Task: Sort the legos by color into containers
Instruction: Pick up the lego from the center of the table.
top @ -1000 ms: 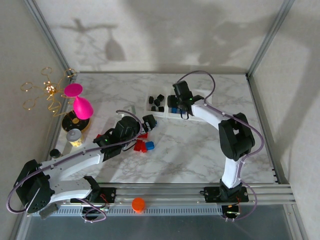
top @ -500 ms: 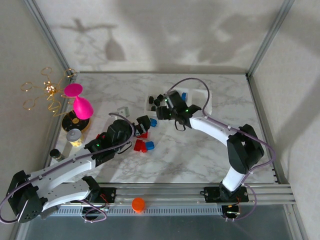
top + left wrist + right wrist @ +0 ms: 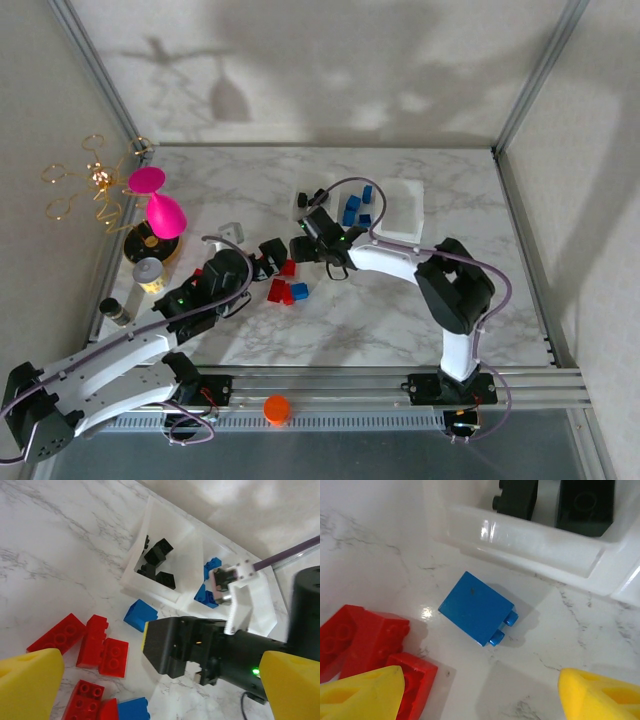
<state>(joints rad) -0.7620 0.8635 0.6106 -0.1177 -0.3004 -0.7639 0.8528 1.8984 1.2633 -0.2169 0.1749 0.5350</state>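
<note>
Since the left fingers [image 3: 27, 685] hang spread and empty near the red legos [image 3: 95, 647], I'd say this one's for the right arm [image 3: 400, 255]: the blue lego [image 3: 475, 607] lies on the worktop [image 3: 580, 630] just ahead of the right fingers [image 3: 360, 695], which are spread wide holding nothing, its long side skewed diagonal to their closing line, black-lego tray [image 3: 535, 535] just beyond

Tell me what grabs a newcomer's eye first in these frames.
The bright pink goblet ornament at the table's left edge stands out first. Next come the loose red legos scattered mid-table. In the right wrist view, the right claw is open over a lone blue lego lying just outside the tray that holds black legos.
</note>
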